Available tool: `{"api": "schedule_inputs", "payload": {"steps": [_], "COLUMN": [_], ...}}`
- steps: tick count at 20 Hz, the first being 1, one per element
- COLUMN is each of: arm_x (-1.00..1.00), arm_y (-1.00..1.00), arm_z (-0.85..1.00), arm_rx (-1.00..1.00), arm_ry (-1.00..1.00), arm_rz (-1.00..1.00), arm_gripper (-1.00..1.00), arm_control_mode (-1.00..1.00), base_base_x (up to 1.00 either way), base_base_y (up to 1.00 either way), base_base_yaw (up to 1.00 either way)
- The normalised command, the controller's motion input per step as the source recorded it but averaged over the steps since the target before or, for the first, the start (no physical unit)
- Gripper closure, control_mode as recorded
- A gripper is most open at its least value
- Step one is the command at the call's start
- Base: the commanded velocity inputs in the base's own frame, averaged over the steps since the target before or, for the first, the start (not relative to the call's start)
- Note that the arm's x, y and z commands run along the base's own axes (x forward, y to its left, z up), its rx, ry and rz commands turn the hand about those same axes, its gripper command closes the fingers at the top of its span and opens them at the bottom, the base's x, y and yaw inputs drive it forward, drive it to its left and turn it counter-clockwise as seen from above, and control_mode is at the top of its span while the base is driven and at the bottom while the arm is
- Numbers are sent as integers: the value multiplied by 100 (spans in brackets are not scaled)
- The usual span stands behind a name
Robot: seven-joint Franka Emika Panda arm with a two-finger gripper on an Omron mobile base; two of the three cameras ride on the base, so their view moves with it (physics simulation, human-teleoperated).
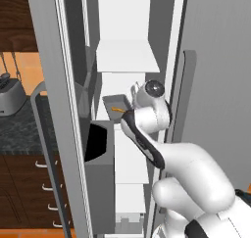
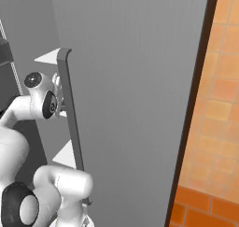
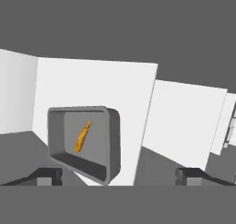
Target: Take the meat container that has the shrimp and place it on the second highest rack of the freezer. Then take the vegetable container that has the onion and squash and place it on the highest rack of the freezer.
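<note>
In my left base view, a toaster [image 1: 10,96] sits on the dark counter [image 1: 22,129] at 9 o'clock, above brown drawers [image 1: 24,193]. Next comes the freezer [image 1: 125,109], its door [image 1: 54,109] swung open toward me with a dark bin [image 1: 97,143] on its inner side. A white shelf [image 1: 126,57] lies at 12 o'clock. Below it, near centre, the tray [image 1: 116,105] rests on a lower shelf with the shrimp [image 1: 117,109] inside. I cannot tell which racks these are, as the top of the stack is cut off. My arm's wrist sits just to the tray's 3 o'clock, hiding its right end.

In the hand view, the tray [image 3: 84,142] lies at 8 o'clock on the white shelf [image 3: 133,121], the shrimp [image 3: 82,137] in its middle. My gripper [image 3: 117,174] has its jaws spread wide, holding nothing: one fingertip [image 3: 46,175] at 8 o'clock, the other at 4, with the tray's near rim between them.

In the right base view, the closed grey door [image 2: 135,100] beside the freezer fills the centre, orange tiles [image 2: 210,128] at 3 o'clock.
</note>
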Motion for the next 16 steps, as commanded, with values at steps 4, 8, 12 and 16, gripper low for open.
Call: {"api": "schedule_inputs", "payload": {"steps": [4,8,12,16], "arm_x": [-100,-100,-91,-61], "arm_y": [-24,0,-9,-27], "arm_z": [89,56,42,43], "arm_rx": [0,-12,-26,-33], "arm_ry": [5,7,14,23], "arm_rz": [27,30,27,28], "arm_gripper": [-100,-100,-100,-100], "arm_control_mode": [-100,-100,-100,-100], "base_base_x": [0,0,0,0], "base_base_y": [0,0,0,0], "base_base_yaw": [0,0,0,0]}}
